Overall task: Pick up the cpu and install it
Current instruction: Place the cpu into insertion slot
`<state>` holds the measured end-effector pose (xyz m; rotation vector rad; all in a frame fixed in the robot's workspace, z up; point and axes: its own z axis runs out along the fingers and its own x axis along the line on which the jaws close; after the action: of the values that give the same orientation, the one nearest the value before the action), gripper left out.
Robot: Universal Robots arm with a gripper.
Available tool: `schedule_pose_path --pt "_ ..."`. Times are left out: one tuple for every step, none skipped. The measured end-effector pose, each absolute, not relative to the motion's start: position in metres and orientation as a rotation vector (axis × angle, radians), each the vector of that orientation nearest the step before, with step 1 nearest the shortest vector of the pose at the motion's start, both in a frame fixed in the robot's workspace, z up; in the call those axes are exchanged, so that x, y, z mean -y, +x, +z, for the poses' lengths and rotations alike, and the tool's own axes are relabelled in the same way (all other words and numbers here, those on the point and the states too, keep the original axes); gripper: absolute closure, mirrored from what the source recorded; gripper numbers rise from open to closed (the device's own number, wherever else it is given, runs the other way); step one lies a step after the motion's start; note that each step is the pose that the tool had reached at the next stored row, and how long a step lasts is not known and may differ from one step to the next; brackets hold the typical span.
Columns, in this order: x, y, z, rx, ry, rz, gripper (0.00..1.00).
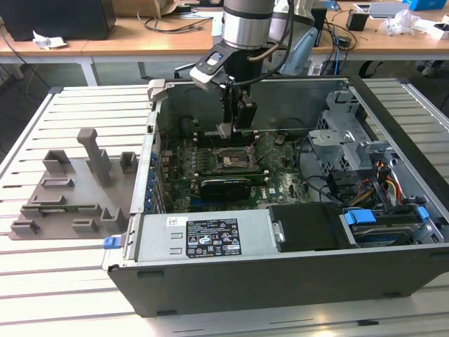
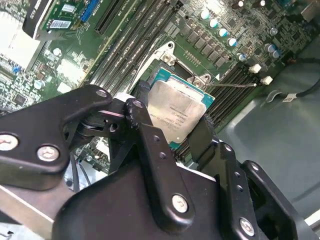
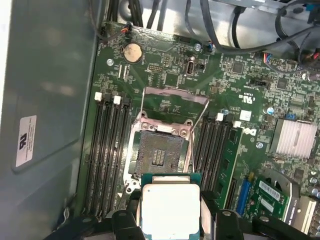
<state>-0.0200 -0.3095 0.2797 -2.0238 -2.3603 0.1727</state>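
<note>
Jaws clamped either side of the cpu (image 3: 170, 210), just above the motherboard (image 3: 170, 75)

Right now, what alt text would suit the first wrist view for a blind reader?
The gripper holds the cpu, a silvery square chip, near the open socket on a green motherboard, with dark memory slots either side.

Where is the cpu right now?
In the first wrist view the cpu is clamped in the pincer, held off the motherboard close to the open, empty socket between the memory slots.
</note>
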Motion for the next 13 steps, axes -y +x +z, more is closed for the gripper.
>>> schedule_pose_path --pt "0.3095 -0.02 0.2796 2.327 -2.06 0.174 0.45" --pt "0.3095 -0.02 0.2795 2.318 -2.071 0.174 0.45" --pt "0.3095 -0.02 0.2795 2.302 -2.088 0.175 0.45" --pt "0.3095 -0.02 0.2793 2.275 -2.116 0.176 0.45" --pt "0.3095 -0.02 0.2791 2.251 -2.141 0.176 0.45" --pt "0.3095 -0.02 0.2791 2.234 -2.157 0.175 0.45" --pt "0.3095 -0.02 0.2791 2.234 -2.157 0.175 0.45" --pt "0.3095 -0.02 0.2791 2.234 -2.158 0.175 0.45" --pt "0.3095 -0.02 0.2791 2.233 -2.158 0.175 0.45" --pt "0.3095 -0.02 0.2791 2.236 -2.16 0.171 0.45" --pt "0.3095 -0.02 0.2789 2.247 -2.172 0.148 0.45" --pt "0.3095 -0.02 0.2787 2.258 -2.184 0.126 0.45" --pt "0.3095 -0.02 0.2786 2.262 -2.189 0.117 0.45"
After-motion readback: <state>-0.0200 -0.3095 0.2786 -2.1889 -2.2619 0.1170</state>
